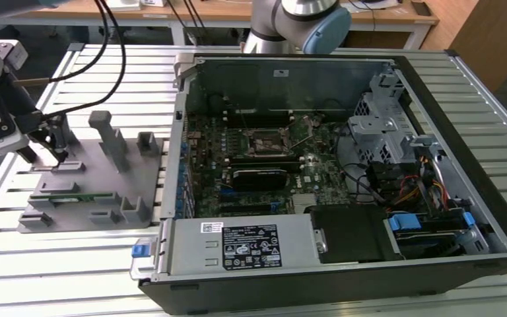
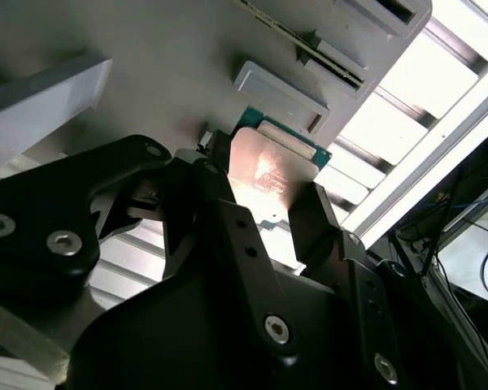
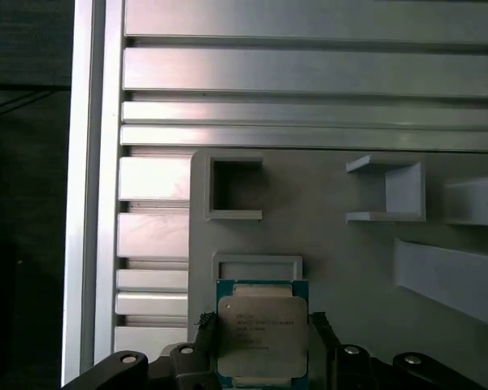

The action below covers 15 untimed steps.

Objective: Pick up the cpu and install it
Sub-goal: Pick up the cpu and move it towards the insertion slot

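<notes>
Pincer: The gripper (image 3: 263, 345) is clenched on the cpu (image 3: 263, 321). Its black fingers (image 2: 313, 218) press on two opposite edges of the chip.

Where the chip is: It is low over the grey tray (image 1: 86, 173), just beside a small raised frame (image 3: 258, 266). It does not rest on the tray but hangs just above it.

Which way up: The shiny silver top faces up and the chip looks flat, not tipped.

Grey tray: It sits on the ribbed table (image 1: 77, 264), at the exterior view's left. A long green memory stick (image 1: 70, 197) lies in one of its slots. Tall grey posts (image 1: 113, 139) stand close to the gripper.

Computer case: The case (image 1: 493, 198) lies open, well apart from the chip. Inside are the green board (image 1: 202, 142), a square socket (image 1: 267, 140) near its middle, a black block (image 1: 258, 177) just beside that, and wires.

What could go wrong: The hold is only on thin edges, so a jerk could make the chip slip or tip. The arm could knock a grey post or the case wall. If the chip comes down crooked on the socket, it could get hurt.
</notes>
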Each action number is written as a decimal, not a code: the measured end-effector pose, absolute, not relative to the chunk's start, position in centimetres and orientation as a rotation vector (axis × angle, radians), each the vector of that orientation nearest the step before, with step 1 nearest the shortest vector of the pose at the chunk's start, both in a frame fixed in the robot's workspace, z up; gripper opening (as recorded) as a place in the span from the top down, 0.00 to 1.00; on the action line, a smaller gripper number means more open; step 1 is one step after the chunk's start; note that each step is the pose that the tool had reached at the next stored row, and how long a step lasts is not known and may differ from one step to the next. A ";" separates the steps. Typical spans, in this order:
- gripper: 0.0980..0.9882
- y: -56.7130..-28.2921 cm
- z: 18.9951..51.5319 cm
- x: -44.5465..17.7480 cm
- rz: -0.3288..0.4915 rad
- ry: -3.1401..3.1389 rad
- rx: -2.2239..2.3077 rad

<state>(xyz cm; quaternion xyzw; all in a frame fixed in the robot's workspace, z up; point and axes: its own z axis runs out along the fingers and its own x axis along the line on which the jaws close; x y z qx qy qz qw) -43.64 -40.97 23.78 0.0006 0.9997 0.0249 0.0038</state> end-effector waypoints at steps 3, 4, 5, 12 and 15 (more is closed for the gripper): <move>0.51 -41.0 24.4 -43.6 0.078 3.133 0.002; 0.51 -41.0 24.6 -43.6 0.078 3.133 0.002; 0.51 -41.0 24.8 -43.6 0.078 3.133 0.002; 0.51 -41.0 26.2 -43.6 0.078 3.133 0.002; 0.51 -41.0 26.8 -43.6 0.078 3.133 0.002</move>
